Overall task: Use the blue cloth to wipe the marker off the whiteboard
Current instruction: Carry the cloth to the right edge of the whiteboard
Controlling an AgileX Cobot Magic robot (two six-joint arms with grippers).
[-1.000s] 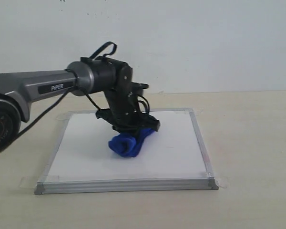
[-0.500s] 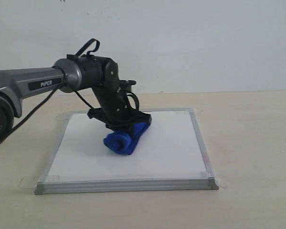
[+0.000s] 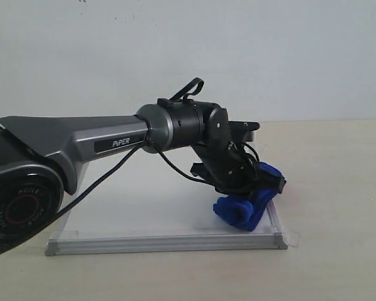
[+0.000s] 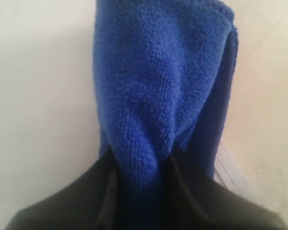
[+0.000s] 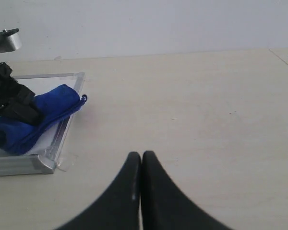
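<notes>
Pinching the blue cloth (image 3: pixel 245 207) tight with the left fingers (image 4: pixel 77 203), down at the near right corner of the whiteboard (image 3: pixel 163 242), by its frame. Holding the right fingers (image 5: pixel 127 191) pressed together over the worktop (image 5: pixel 206 120), beside the board.

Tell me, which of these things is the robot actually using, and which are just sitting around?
In use:
blue cloth, clamped in the left gripper
whiteboard, with the cloth at its right edge

Just there:
right gripper, shut and empty, off the board
table
wall
</notes>
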